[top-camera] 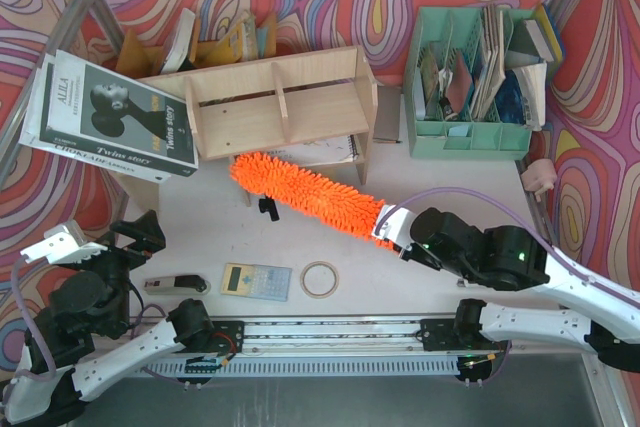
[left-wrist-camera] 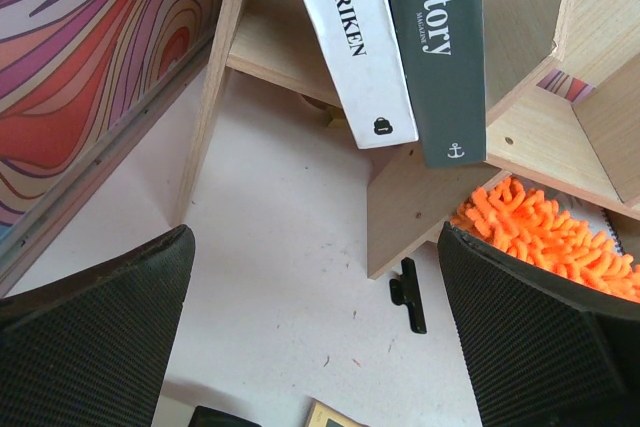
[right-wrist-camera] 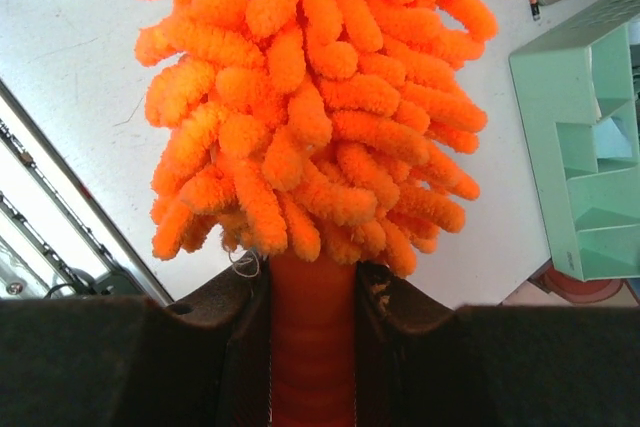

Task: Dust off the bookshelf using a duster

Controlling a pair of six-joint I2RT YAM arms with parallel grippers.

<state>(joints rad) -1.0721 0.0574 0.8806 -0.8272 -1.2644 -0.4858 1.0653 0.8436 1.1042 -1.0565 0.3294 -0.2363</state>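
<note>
The right gripper (right-wrist-camera: 312,292) is clamped on the orange handle of the duster (top-camera: 305,190). Its fluffy head is held slantwise above the table (top-camera: 420,172), just near of the bookshelf (top-camera: 280,107). The left gripper (left-wrist-camera: 315,337) hangs wide apart and empty at near left.

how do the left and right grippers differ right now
The left gripper is wide open and holds nothing; the right gripper is shut on the handle of the duster. The left gripper sits at the near-left of the table, short of the bookshelf; the right gripper reaches in from the right, the duster's tip near the bookshelf's lower front. Both have dark fingers.
</note>
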